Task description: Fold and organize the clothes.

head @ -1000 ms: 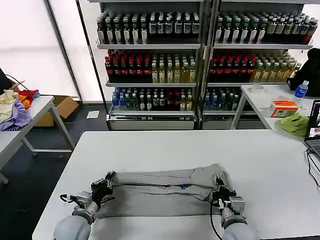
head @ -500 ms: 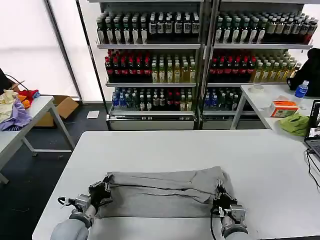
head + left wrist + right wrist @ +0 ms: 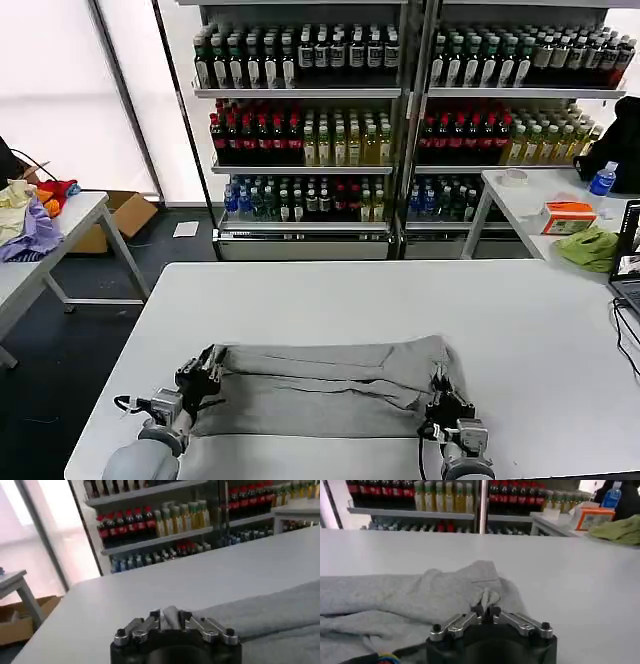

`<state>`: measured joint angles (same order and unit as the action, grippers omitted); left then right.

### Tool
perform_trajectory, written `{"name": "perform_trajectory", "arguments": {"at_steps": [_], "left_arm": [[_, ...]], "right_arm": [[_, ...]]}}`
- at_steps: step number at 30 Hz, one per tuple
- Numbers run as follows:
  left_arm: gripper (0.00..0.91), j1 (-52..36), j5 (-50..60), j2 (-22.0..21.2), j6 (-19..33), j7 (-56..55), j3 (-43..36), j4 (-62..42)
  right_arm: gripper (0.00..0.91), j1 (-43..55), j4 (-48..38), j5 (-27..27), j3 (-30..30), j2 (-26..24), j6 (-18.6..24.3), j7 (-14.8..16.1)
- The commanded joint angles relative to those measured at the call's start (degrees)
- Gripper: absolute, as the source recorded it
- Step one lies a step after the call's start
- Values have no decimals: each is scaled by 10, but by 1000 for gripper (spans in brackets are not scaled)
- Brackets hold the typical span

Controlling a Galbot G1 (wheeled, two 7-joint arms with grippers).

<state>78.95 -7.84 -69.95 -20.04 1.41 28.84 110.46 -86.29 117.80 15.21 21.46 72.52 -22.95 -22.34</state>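
A light grey shirt (image 3: 320,385) lies folded into a wide band across the near part of the white table (image 3: 330,300). My left gripper (image 3: 203,375) is open at the shirt's left end, a pinch of grey cloth (image 3: 170,617) between its jaws. At the right end my right gripper (image 3: 442,405) is open at a bunched fold of the shirt (image 3: 487,599). Both grippers sit low at the table surface. The rest of the grey shirt (image 3: 395,605) spreads away from the right gripper (image 3: 487,611). No chest print shows.
Shelves of bottled drinks (image 3: 400,110) stand behind the table. A side table at the left carries purple, yellow and red garments (image 3: 30,215). Another table at the right holds an olive-green cloth (image 3: 590,245), an orange box (image 3: 568,215) and a laptop edge (image 3: 630,270).
Both grippers have opened at the shirt's ends. The raised fold has dropped flat, and the print seen earlier is covered.
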Motion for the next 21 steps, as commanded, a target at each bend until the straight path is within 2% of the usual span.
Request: {"name": "perform_trajectory", "arguments": {"at_steps": [1,7,12,21], "left_arm": [[907,10,-4,-25,-18,-33,18,51],[907,18,-8,-49,-22,-45,25,37],[907,20,-38,-70,-30,-53,22,15],[907,27,-52,-82,-29,-52,14,-4]], "right_arm": [[907,-29,127,-10,50,-6,2,-10],[907,-13,161,2,79,-8,-13,-9],[907,-2,146,2,75,-6,-11,-12],[907,2,137,4,66,-6,-10,-14]]}}
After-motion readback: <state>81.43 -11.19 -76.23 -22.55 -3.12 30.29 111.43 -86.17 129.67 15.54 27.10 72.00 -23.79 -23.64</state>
